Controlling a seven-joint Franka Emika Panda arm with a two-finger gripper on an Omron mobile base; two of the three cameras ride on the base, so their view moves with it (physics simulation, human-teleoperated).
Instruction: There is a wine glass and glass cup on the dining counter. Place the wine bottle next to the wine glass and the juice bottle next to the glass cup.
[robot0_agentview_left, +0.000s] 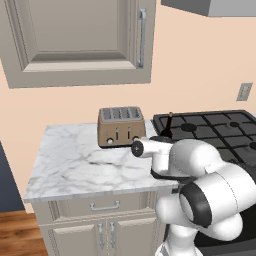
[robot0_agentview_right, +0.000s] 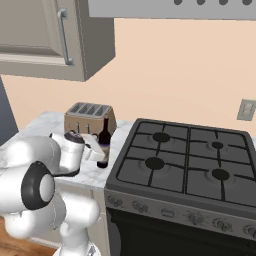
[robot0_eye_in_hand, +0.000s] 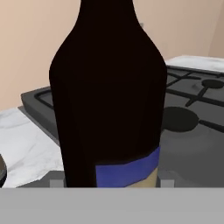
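1. The tall, near-black wine bottle (robot0_agentview_right: 104, 141) with the slim neck stands upright on the small white grey-veined marble counter (robot0_agentview_left: 75, 165), just at the edge of the black gas stove (robot0_agentview_right: 190, 160); the tan four-slot toaster (robot0_agentview_left: 120, 125) sits behind it, around ten o'clock from the bottle in the right base view.
2. From the hand view the bottle (robot0_eye_in_hand: 109, 96) is dead ahead at twelve o'clock, long axis vertical, blue label band low on its body; it stands right between the two small grey finger tips (robot0_eye_in_hand: 56, 183).
3. The gripper (robot0_eye_in_hand: 109, 183) looks spread wide on either side of the body; whether the tips touch the glass, I cannot tell.
4. My call: the grasp is about to close; squeeze straight in, keep it upright.
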